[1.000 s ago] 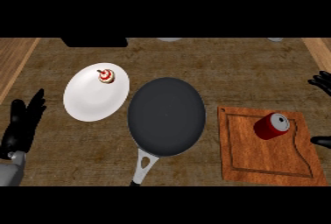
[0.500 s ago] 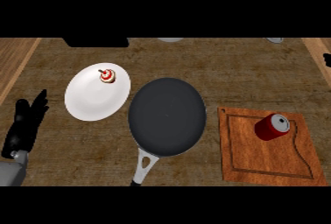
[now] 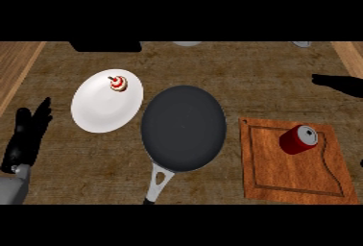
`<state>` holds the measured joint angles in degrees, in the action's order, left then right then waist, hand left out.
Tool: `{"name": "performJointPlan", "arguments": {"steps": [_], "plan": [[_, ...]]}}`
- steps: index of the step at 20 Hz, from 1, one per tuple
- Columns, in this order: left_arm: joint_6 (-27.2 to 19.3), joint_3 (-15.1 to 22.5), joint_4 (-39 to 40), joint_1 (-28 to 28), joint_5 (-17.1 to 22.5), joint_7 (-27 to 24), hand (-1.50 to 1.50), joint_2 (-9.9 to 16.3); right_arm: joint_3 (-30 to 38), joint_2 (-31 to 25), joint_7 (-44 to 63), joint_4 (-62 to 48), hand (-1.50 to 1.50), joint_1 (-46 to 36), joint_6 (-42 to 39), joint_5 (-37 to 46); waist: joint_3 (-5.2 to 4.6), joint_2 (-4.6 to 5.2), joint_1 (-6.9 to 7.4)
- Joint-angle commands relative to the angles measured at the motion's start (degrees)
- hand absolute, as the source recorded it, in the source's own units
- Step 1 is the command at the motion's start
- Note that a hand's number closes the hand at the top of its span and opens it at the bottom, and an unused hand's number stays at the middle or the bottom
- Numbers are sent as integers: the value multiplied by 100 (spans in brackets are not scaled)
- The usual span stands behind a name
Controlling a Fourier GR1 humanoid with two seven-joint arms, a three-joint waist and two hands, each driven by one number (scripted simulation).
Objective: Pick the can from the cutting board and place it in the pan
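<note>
In the head view, a brown wooden desk (image 3: 212, 62) fills the frame. A red can (image 3: 298, 139) stands upright on a wooden cutting board (image 3: 291, 180) at the lower right. The can is on the upper part of the board, with its silver end turned up. Nothing is touching the can.

Just left of the board is a black pan (image 3: 184, 128) in the middle of the frame. Its grey handle points down toward the bottom edge. The pan has nothing in it. The pan and the board are near each other but do not touch.

To the upper left of the pan is a white plate (image 3: 99, 113). A small red and white thing (image 3: 117, 83) sits near the top of the plate. The plate's edge is just beside the pan's edge.

The left hand (image 3: 25, 139) is at the left edge, with its fingers straight, pointing up, and holding nothing. Only dark fingers of the right hand (image 3: 340, 82) show at the upper right edge, reaching in from the side, well above the can. They look straight and hold nothing.

Along the top edge are a dark box shape (image 3: 105, 46) and two pale round things, cut off by the edge.
</note>
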<state>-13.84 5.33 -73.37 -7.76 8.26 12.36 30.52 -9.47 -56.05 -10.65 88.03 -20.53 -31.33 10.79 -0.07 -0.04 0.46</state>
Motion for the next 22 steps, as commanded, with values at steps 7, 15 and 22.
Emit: {"name": "performJointPlan", "arguments": {"steps": [7,15,22], "plan": [[95,-239,26,-121,-227,134,0,-161,-682,770,453,280,-150,483,194,1552,8,4,-44],[118,-248,-291,230,-564,94,0,-558,-426,1079,255,-138,-150,351,68,2460,8,3,-25],[323,-633,-271,439,-667,-120,0,-657,-221,1374,29,-149,-150,489,-162,2985,7,0,-25]]}}
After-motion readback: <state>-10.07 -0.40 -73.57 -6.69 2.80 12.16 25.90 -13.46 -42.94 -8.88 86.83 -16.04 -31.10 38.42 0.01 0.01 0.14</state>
